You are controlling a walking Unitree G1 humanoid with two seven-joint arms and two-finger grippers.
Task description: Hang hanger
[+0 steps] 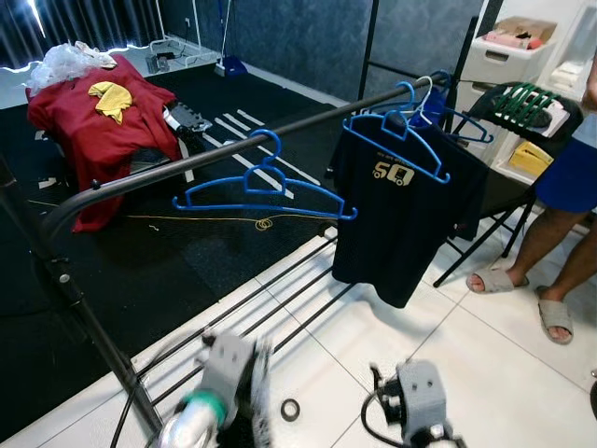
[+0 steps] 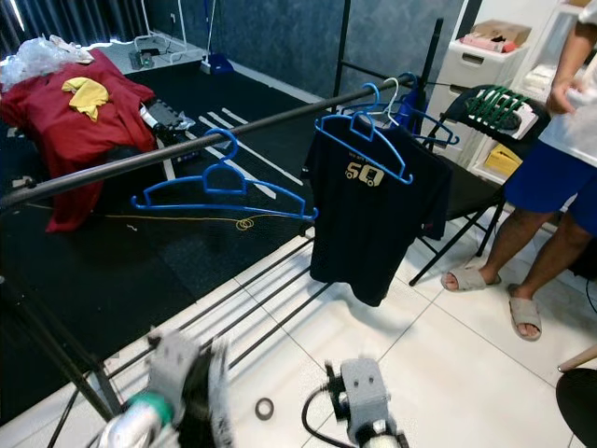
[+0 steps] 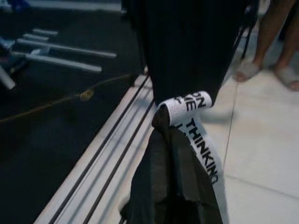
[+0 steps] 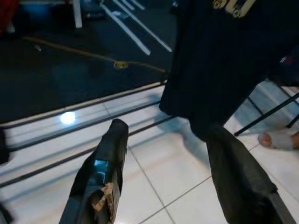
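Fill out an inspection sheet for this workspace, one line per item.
Surface: white tile floor meeting black mat.
Job's things: empty blue hanger hooked on rail; black T-shirt on a white hanger.
Clutter: small ring on the tiles; red cloth behind.
Grippers: left gripper shut, white printed strap by it; right gripper open, empty.
Cables: yellow cord on the mat.
Surroundings: person standing by a folding chair.

Left arm motion-blurred at the lower frame edge — outline smeared, jaws unreadable in the eye views. Person cut at the right edge — legs and shorts visible. Shirt overruns the left wrist view's edge. Lettering on shirt print too small to read.
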